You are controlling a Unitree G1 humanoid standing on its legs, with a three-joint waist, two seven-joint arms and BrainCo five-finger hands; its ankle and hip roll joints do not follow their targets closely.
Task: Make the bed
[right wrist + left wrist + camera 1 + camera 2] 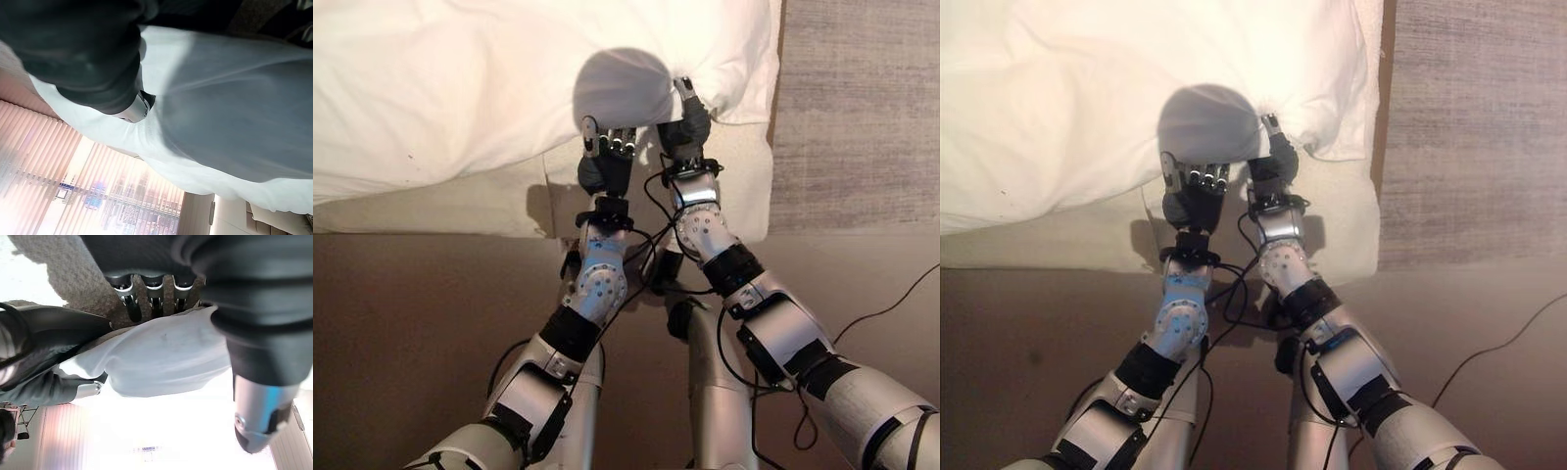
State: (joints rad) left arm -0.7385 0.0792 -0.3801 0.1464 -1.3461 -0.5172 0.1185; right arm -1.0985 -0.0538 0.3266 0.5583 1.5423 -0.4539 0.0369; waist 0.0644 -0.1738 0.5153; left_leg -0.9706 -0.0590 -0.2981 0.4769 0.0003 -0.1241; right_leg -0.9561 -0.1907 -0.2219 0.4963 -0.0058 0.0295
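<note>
A puffy white duvet [460, 88] covers the far part of the bed, with its near right corner bunched up. My left hand [605, 166] is at the duvet's near edge. Its fingers [132, 298] are open and straight at the white cloth [161, 357] while the thumb stands apart. Just to its right, my right hand [690, 127] digs into a puckered fold of the duvet [234, 107], fingers closed in the cloth. The two hands are close together, almost touching.
A cream sheet [440, 206] shows along the bed's near edge below the duvet. Brown floor [411, 323] lies in front of the bed. A grey woven surface [862, 108] runs along the bed's right side.
</note>
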